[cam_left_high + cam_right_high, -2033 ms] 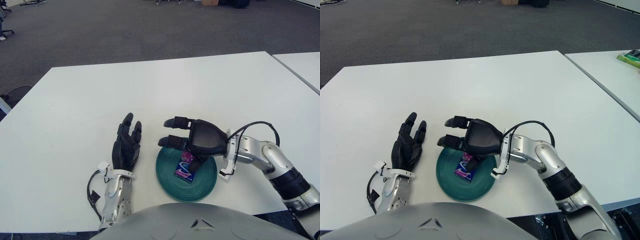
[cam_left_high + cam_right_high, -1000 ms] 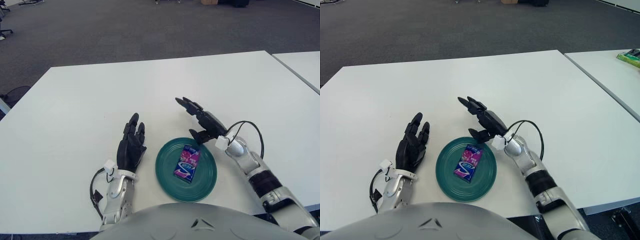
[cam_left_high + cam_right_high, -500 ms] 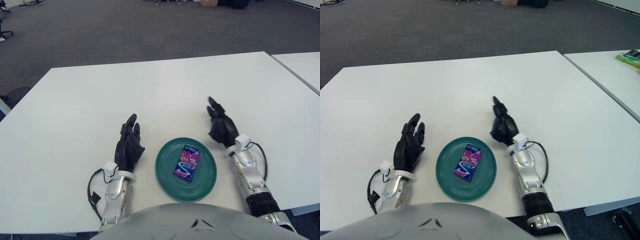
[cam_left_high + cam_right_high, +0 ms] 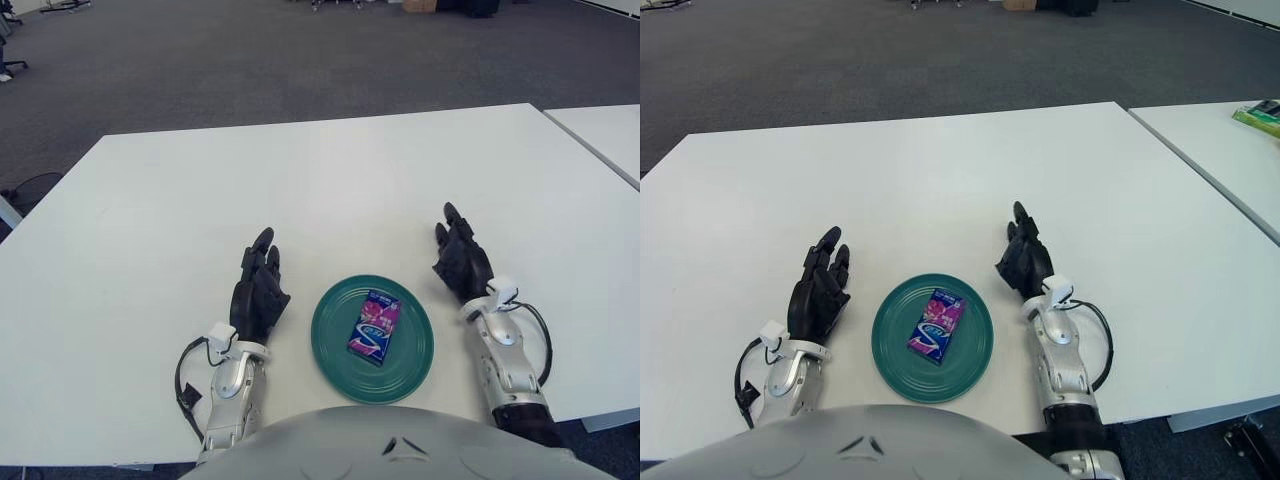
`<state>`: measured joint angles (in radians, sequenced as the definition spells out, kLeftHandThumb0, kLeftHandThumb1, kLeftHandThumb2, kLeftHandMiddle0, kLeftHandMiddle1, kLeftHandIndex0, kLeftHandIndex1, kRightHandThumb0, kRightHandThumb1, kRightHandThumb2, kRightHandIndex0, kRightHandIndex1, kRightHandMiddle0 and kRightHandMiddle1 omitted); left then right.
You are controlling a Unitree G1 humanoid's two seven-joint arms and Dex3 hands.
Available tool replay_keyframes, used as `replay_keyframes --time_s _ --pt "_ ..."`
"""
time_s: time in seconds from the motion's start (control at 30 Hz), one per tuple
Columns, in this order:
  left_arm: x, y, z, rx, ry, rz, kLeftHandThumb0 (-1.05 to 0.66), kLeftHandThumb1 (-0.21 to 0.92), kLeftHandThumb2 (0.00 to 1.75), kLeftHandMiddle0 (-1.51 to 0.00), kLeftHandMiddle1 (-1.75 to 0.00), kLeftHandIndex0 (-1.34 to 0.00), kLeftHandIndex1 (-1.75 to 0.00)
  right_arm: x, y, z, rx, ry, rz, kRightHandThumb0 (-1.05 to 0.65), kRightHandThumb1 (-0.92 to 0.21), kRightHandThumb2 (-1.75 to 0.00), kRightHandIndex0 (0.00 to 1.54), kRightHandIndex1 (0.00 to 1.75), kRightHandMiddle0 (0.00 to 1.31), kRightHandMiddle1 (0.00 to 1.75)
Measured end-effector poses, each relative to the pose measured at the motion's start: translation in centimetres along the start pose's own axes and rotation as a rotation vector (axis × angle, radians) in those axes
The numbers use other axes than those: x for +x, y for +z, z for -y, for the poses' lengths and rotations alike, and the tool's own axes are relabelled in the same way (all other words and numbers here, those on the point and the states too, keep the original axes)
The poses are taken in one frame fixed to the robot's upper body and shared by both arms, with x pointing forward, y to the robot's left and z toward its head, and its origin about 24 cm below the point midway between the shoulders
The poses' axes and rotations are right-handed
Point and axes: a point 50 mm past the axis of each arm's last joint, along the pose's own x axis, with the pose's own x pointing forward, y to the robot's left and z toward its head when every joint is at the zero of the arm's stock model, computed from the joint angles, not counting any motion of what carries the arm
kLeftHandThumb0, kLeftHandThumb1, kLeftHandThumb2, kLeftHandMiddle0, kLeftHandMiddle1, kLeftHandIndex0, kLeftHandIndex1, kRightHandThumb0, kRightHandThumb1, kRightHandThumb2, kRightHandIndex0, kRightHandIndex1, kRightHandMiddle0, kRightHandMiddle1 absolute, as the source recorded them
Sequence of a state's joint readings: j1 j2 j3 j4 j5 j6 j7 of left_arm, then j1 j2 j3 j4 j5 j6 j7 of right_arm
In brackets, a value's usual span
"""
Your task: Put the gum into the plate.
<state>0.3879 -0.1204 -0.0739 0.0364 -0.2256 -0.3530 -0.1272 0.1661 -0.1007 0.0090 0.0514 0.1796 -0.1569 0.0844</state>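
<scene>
Task looks done: gum [image 4: 374, 325] lies flat in plate [image 4: 330, 345] nr table [image 4: 330, 180] front edge. Left robot hand [image 4: 260, 293] & right robot hand [image 4: 461, 264] flank plate, fingers relaxed, holding nothing.

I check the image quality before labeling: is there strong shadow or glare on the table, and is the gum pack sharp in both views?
Left eye view: the white table is evenly lit, with no glare patch and only soft, faint shadows beside the left hand and right hand. The gum pack in the plate is sharp. Right eye view: the same even light; the pack's colours are clear, but its print is too small to read.
</scene>
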Motion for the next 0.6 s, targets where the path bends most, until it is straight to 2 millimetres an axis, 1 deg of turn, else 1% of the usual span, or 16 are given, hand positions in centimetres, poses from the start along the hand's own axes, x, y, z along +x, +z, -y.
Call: replay_keyframes --time_s 0.37,0.6 --pt "-0.21 -0.01 -0.07 0.002 0.007 -0.005 -0.97 0.92 1.00 -0.11 0.00 0.00 -0.41 -0.46 -0.17 0.12 -0.011 -0.010 -0.034 -0.96 -0.92 -1.08 0.02 0.01 0.03 0.04" --pt "-0.27 0.10 -0.09 0.003 0.006 -0.004 -0.97 0.92 1.01 -0.12 0.00 0.00 -0.41 -0.94 -0.70 -0.48 -0.015 -0.020 -0.040 -0.93 -0.92 -1.06 0.03 0.01 0.04 0.06"
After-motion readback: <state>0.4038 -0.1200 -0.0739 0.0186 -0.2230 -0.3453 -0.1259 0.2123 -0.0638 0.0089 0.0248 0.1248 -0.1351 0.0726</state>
